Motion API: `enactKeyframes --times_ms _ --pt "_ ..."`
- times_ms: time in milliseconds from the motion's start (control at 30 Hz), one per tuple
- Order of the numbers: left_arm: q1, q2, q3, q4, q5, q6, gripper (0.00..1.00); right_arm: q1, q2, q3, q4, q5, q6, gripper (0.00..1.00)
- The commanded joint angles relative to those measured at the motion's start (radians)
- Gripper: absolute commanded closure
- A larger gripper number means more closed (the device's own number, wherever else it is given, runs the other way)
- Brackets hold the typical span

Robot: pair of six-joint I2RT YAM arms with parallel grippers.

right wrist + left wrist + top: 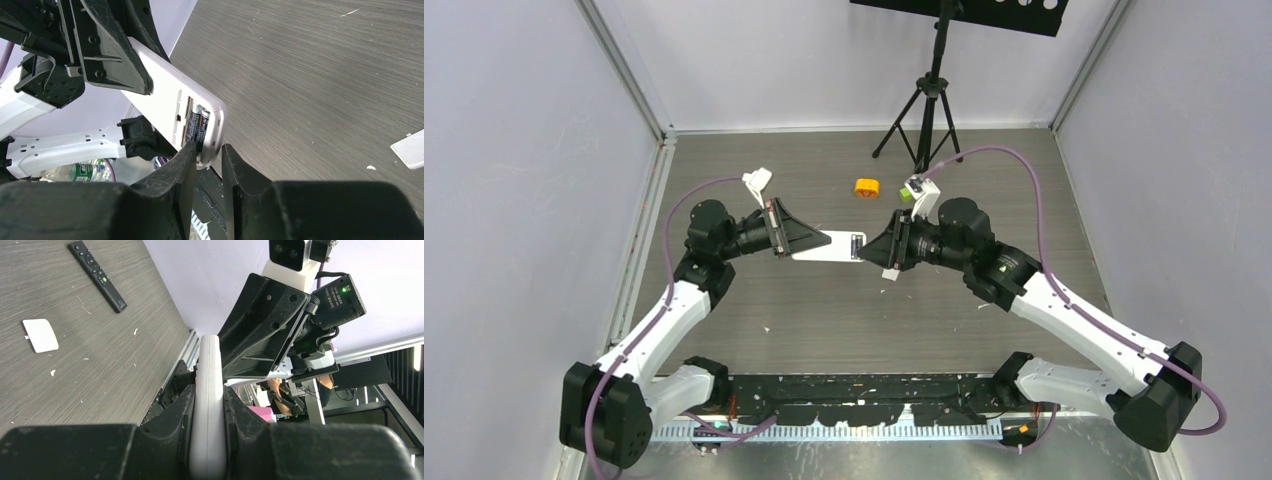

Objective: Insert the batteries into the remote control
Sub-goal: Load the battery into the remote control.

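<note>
Left end effector (209,390) clamps the white remote control (165,85) aloft; two dark batteries lie in its open bay; right end effector (206,150) is narrowly parted around that end, grip unclear; more loading likely left

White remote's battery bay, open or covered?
Open: the white plastic remote control shows two dark cylindrical batteries exposed in its uncovered bay.
</note>
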Motion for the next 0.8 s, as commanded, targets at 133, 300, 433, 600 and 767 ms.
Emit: enactKeyframes --times_ms 133,300,433,600,767 --pt "0.0 -0.014 0.018 0.182 0.049 -0.072 1.0 0.0 0.066 0.044 -0.048 0.088 -0.05 0.76" --pt "0.0 -0.045 0.013 0.045 0.006 0.056 1.0 0.0 0.053 0.067 -0.093 0.15 -0.045 0.7" --pt "0.0 -0.052 0.007 -0.051 -0.042 0.143 1.0 -0.001 -0.019 0.061 -0.068 0.116 -0.021 0.49" --pt "0.0 -0.034 -0.012 -0.071 -0.055 0.177 1.0 -0.031 -0.095 0.042 -0.062 0.101 -0.007 0.34" --pt "0.0 -0.03 -0.027 -0.019 0.003 0.174 1.0 -0.048 -0.074 0.039 -0.064 -0.017 -0.068 0.29"
